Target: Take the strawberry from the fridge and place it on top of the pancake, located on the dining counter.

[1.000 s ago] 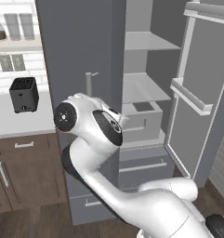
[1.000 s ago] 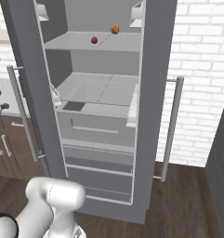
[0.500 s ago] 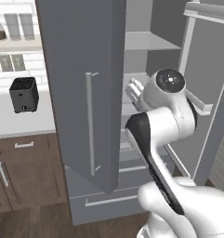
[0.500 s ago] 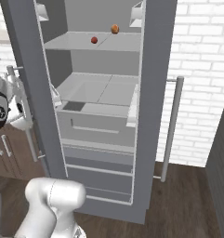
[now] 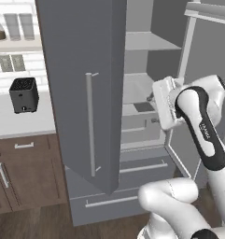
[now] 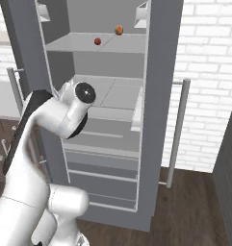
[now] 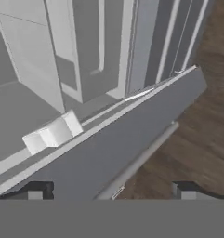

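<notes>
The fridge (image 5: 81, 56) stands with both doors swung open, its pale grey shelves (image 6: 112, 45) showing. On an upper shelf lies the strawberry (image 6: 97, 41), tiny and dark red. My gripper (image 5: 151, 108) is raised in front of the fridge's middle compartment, well below that shelf and apart from the fruit. In the hand view my gripper (image 7: 112, 191) is open, its two dark fingertips (image 7: 39, 189) wide apart with nothing between them, looking down along a grey fridge door (image 7: 118, 148) and its bar handle. The pancake and the dining counter are out of view.
An orange round fruit (image 6: 119, 30) sits behind and to the right of the strawberry. The open left door's edge (image 5: 115, 140) juts out beside my arm. A black box (image 5: 24, 94) stands on the white wall counter over brown cabinets (image 5: 25, 172). Wood floor (image 7: 201, 139) lies below.
My arm has swung from in front of the left door over to the right and upward, bringing the hand before the open fridge compartment. The jaws stayed open; the fruits have not moved.
</notes>
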Robot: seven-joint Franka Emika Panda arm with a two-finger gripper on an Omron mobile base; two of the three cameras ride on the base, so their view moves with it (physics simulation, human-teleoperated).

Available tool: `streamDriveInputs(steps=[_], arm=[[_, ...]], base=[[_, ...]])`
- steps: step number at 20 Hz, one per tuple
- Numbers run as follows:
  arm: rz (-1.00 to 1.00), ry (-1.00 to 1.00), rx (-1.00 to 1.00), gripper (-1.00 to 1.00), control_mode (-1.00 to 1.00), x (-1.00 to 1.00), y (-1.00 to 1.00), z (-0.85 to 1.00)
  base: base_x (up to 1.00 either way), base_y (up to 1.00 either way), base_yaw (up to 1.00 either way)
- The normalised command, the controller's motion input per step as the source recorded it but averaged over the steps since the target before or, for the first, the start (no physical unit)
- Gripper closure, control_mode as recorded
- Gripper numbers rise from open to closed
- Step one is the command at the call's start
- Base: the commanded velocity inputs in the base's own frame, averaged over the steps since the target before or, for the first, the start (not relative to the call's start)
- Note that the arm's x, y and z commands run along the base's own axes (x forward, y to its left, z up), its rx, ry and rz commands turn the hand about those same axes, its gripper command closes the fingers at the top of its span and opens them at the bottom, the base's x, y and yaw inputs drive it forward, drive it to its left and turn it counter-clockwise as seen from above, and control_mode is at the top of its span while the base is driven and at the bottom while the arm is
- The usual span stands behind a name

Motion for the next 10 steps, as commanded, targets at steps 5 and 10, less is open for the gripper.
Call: streamDriveInputs(steps=[5,10], arm=[[0.4,0.17,0.25,-1.0,-1.0,1.0,0.4,-0.3],[0.32,-0.01,0.07,-1.0,-1.0,0.85,0.52,-0.18]], base=[[0.0,0.0,0.0],[0.0,0.0,0.0]])
